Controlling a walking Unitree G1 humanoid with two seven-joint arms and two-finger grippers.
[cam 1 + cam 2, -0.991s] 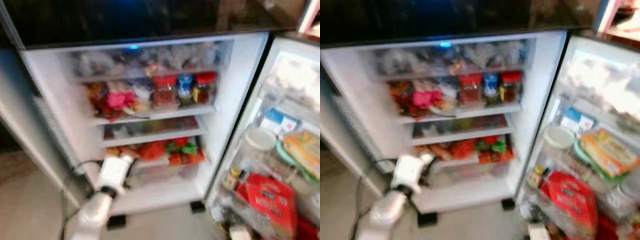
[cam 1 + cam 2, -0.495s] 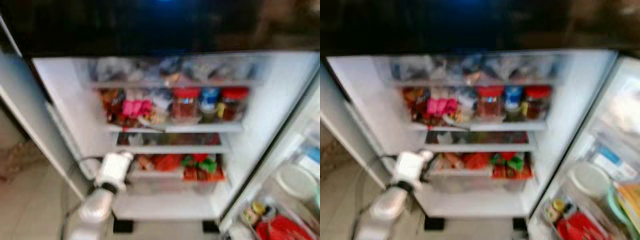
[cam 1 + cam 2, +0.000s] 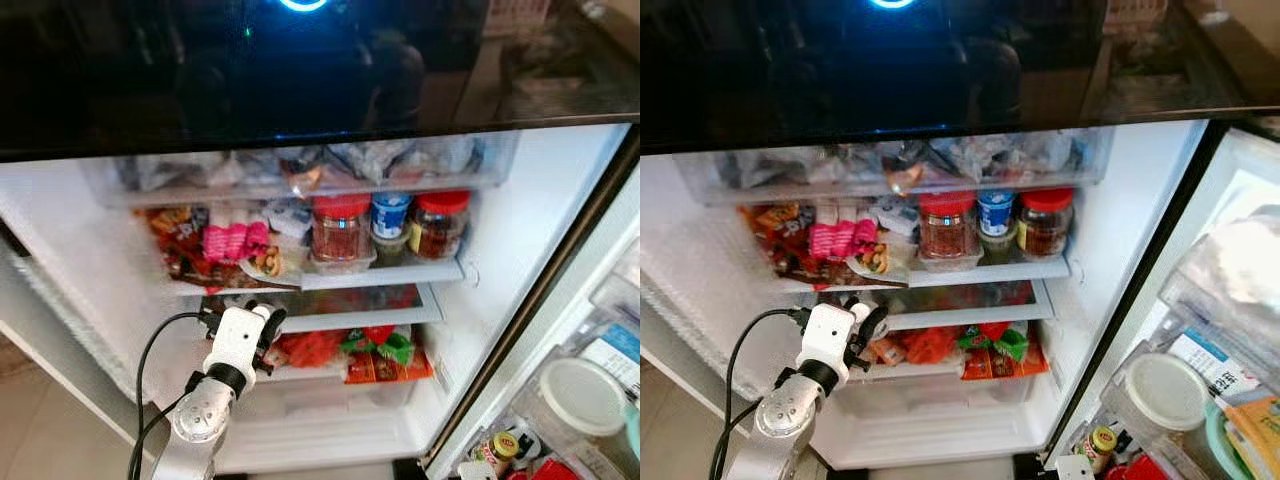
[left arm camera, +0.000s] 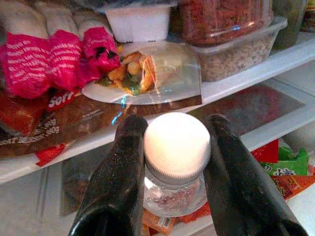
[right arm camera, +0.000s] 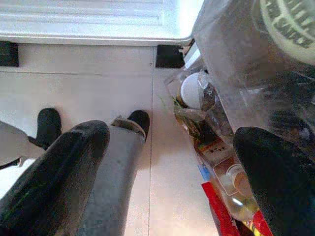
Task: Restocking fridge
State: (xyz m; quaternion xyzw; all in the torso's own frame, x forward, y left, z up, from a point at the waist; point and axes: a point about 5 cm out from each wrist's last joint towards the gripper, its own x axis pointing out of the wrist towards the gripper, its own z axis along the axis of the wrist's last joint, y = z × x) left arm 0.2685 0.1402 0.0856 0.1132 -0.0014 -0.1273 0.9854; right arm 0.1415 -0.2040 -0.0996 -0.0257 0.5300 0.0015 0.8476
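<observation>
Gripping one small clear glass jar with a white ribbed screw cap (image 4: 176,147), the left gripper (image 4: 172,167) faces the fridge shelf's (image 3: 380,275) front edge just below the pink packets.

The right gripper (image 5: 162,172) hangs with its fingers spread, holding nothing.

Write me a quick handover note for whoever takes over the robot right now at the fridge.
Left gripper: jaws shut on a small white-capped glass jar, held up in front of the fridge's lower shelves, just below the shelf with the pink packets and red-lidded jars.
Right gripper: open, hanging idle over the floor beside the door bins.
Done: jar picked up and brought to the open fridge.
Left: set the jar on a shelf and release.
</observation>
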